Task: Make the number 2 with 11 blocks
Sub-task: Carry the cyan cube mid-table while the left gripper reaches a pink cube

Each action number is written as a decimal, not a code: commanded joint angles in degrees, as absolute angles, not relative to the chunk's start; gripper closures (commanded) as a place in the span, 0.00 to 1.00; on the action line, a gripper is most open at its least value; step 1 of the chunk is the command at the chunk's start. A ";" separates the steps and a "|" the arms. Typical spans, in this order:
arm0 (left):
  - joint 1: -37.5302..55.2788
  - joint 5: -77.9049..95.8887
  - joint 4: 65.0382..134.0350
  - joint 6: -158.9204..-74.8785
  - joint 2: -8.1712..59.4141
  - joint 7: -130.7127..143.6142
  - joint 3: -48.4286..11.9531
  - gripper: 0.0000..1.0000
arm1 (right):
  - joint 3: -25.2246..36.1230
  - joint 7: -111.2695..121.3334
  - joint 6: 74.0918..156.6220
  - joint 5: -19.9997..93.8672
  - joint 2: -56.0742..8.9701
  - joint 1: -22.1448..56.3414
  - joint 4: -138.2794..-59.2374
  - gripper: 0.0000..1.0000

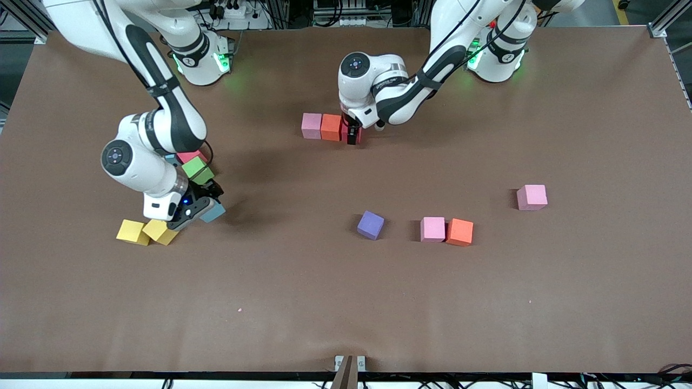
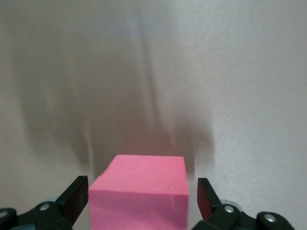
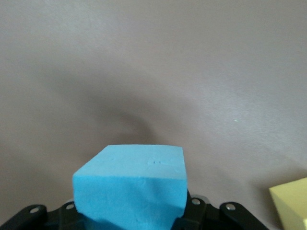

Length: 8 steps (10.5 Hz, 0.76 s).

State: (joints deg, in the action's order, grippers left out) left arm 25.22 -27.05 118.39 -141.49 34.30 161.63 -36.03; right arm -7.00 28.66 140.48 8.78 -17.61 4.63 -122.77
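A short row of cubes lies near the left arm's base: light pink (image 1: 311,125), orange (image 1: 331,127) and a red-pink cube (image 1: 357,135) (image 2: 139,191). My left gripper (image 1: 352,138) (image 2: 143,194) is down around that red-pink cube and open, with a gap at each of its fingers (image 2: 76,197). My right gripper (image 1: 201,205) (image 3: 132,215) is shut on the light blue cube (image 1: 213,212) (image 3: 132,184), which it holds tilted and low over the table beside two yellow cubes (image 1: 133,232) (image 1: 161,231). Loose cubes lie nearer the front camera: purple (image 1: 371,225), pink (image 1: 433,229), orange (image 1: 459,232) and pink (image 1: 532,196).
A green cube (image 1: 197,169) and another red-pink cube (image 1: 190,156) sit close to the right arm's wrist, partly hidden by it. A corner of a yellow cube (image 3: 290,206) shows beside the held blue one. Brown table cloth (image 1: 346,302) stretches toward the front camera.
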 commanded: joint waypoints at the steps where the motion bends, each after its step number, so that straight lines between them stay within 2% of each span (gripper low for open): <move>1: 26.54 -31.64 115.50 -134.15 31.39 178.42 -36.30 0.00 | -9.83 21.66 140.19 9.23 -16.08 4.31 -123.84 0.72; 5: 22.25 -30.76 113.99 -128.77 26.29 177.45 -36.83 0.00 | -17.03 5.94 140.71 9.14 -15.38 4.48 -123.75 0.72; 8: 14.87 -30.76 113.82 -128.23 25.58 172.02 -36.91 0.00 | -17.93 -8.20 141.33 8.70 -15.12 9.65 -123.49 0.73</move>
State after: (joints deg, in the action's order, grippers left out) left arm 17.89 -27.18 112.76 -128.89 26.35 160.13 -35.79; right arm -17.67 -0.92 141.10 8.79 -16.64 7.40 -122.75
